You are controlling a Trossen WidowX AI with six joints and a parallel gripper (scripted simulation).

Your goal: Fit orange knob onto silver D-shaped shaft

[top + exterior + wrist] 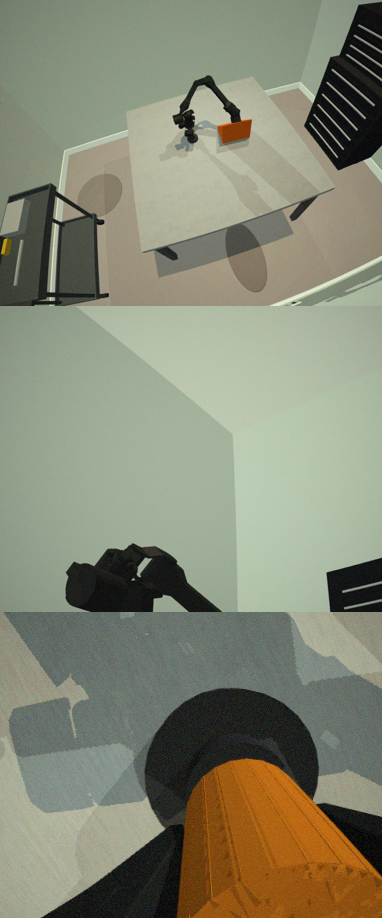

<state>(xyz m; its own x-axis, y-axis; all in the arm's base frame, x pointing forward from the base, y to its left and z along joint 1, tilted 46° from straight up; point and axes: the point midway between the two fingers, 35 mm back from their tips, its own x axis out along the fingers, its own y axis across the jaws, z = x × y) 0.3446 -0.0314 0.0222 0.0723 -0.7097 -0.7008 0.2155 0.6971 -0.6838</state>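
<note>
My gripper (190, 130) is shut on the orange knob (190, 131) (262, 855). In the wrist view the ribbed knob stands upright, its lower end right over the middle of the round black pedestal (192, 138) (181, 736). The silver shaft is hidden by the knob. I cannot tell whether the knob's bottom touches the pedestal. The dark fingers show at the bottom edge of the wrist view. The exterior view shows only the top of the arm's wrist against the walls.
An orange panel (235, 130) stands upright on the grey table (197, 197) to the right of the pedestal, by the arm's base. A black drawer cabinet (347, 95) stands at the right, a dark cart (35, 248) at the lower left.
</note>
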